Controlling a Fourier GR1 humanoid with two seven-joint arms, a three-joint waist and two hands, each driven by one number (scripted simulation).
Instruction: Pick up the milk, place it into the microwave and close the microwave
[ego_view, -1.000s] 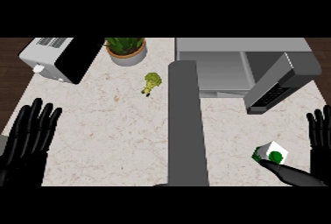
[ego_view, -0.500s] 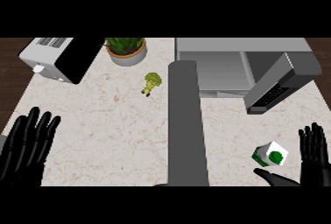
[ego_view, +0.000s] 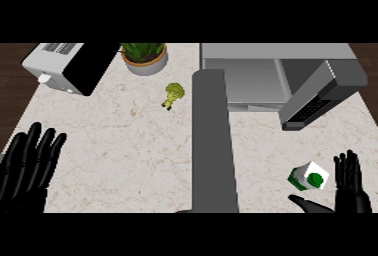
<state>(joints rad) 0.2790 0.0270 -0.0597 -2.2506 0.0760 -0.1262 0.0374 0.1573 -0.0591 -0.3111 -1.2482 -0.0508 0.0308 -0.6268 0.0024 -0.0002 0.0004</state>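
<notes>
Flanking the milk, right hand with straight fingers, seemingly just apart.

The right hand seems cut off at its palm.

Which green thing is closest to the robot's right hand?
The milk carton with the green spot, sitting right beside the right hand. The little broccoli and the potted plant are far off at the counter's back, on the other side.
</notes>
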